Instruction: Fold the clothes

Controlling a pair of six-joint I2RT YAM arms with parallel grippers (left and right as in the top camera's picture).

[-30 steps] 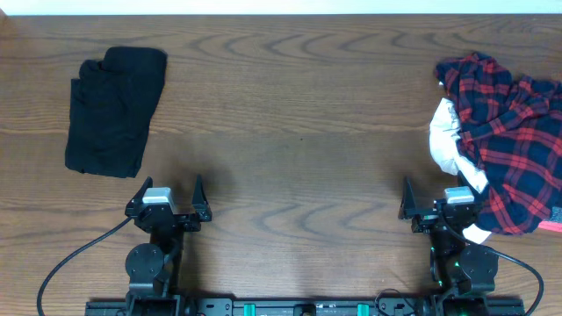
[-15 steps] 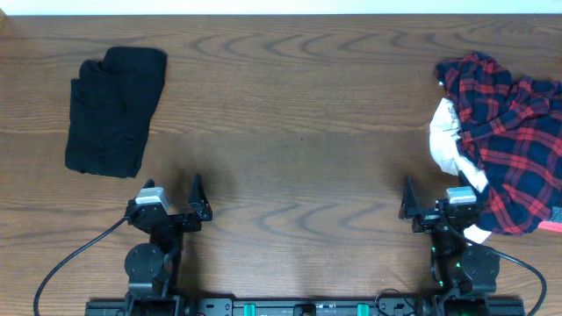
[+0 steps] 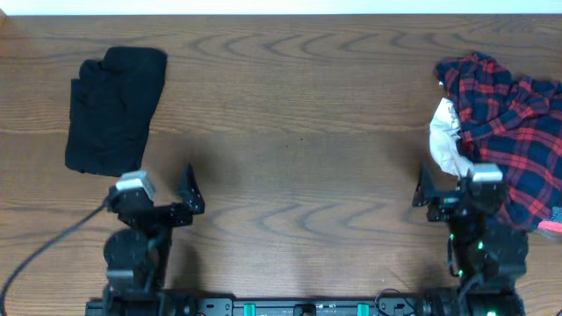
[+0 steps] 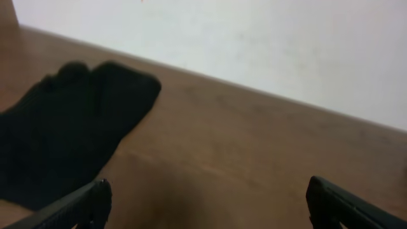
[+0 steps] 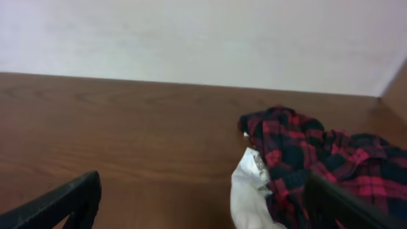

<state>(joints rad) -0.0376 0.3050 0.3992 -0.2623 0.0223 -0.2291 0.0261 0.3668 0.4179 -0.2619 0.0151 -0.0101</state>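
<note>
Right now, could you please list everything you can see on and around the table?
black garment: one, black, lying on the table's far left
plaid shirt: one, red and navy, crumpled at the table's right edge
white garment: one, white, against the shirt's left side, partly under it
table: one, brown wood, beneath everything
wall: one, white, beyond the table's far edge
cable: one, black, near edge, by the left arm
left gripper: one, black, open, empty, near the black garment
right gripper: one, black, open, empty, beside the plaid shirt
</note>
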